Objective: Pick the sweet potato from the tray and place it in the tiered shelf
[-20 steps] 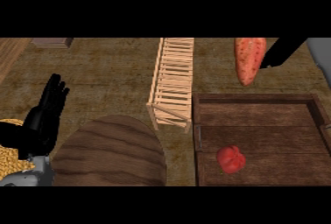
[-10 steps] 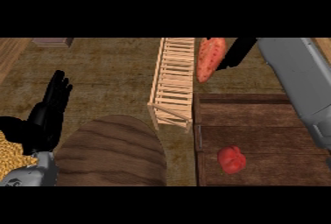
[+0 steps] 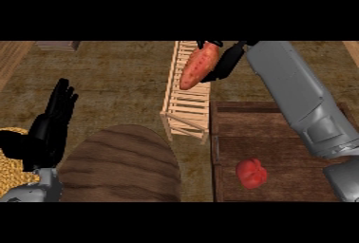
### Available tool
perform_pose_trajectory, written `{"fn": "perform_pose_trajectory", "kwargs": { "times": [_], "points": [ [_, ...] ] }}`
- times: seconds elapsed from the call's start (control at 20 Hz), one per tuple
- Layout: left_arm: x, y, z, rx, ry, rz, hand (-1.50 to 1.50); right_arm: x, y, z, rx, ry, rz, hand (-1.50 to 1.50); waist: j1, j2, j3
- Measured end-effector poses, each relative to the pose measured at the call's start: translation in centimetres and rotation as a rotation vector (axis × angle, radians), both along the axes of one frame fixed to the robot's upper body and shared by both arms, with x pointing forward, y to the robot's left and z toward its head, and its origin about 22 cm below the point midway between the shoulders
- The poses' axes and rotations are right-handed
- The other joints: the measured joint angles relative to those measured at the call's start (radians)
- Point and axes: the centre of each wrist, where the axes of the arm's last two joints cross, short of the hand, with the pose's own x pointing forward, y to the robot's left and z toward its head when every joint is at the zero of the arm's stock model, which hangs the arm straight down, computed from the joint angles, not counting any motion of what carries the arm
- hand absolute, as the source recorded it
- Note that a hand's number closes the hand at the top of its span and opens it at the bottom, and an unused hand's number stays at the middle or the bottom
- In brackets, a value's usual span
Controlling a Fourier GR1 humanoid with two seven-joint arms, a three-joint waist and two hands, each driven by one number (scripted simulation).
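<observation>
An orange sweet potato (image 3: 198, 66) hangs over the upper part of the pale wooden tiered shelf (image 3: 188, 107), tilted with its lower end to the left. My right hand (image 3: 228, 59) is shut on it from the right, black fingers curled round its top end, the grey forearm (image 3: 298, 95) running down the right side. The dark wooden tray (image 3: 224, 142) lies below at the right. My left hand (image 3: 51, 121) rests open at the left edge, fingers up.
A red pepper-like vegetable (image 3: 251, 173) lies in the tray. A large brown wooden rounded object (image 3: 119, 166) sits at the lower middle. A yellowish woven thing (image 3: 14, 166) shows at the lower left. A small wooden block (image 3: 57, 45) is at the top left.
My right hand has carried the sweet potato leftward, from above the tray's far side to over the shelf. The left hand stays still.
</observation>
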Motion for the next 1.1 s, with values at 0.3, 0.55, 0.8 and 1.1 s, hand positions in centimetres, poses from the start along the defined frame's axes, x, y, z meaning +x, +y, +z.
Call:
{"fn": "perform_pose_trajectory", "kwargs": {
  "times": [0.3, 0.55, 0.8, 1.1],
  "points": [
    [0.2, 0.2, -0.2, 0.003, -0.004, -0.006, 0.00, 0.2, 1.7, -1.2, -0.025, 0.100, 0.021, -1.50, 0.004, 0.003, 0.000],
    [0.2, 0.3, 0.2, 0.006, -0.010, -0.004, 0.00, 0.3, 2.4, -1.2, -0.020, 0.136, 0.048, -1.50, 0.008, 0.004, 0.000],
    [0.5, 0.0, 0.5, 0.000, -0.007, -0.008, 0.00, 0.7, 2.0, 0.1, 0.051, 0.162, 0.057, -1.50, 0.008, 0.005, 0.000],
    [0.5, 0.1, 0.3, 0.007, -0.010, -0.014, 0.00, 1.5, -0.3, 3.1, 0.174, 0.235, 0.008, -1.50, 0.012, 0.006, 0.000]
  ]
}}
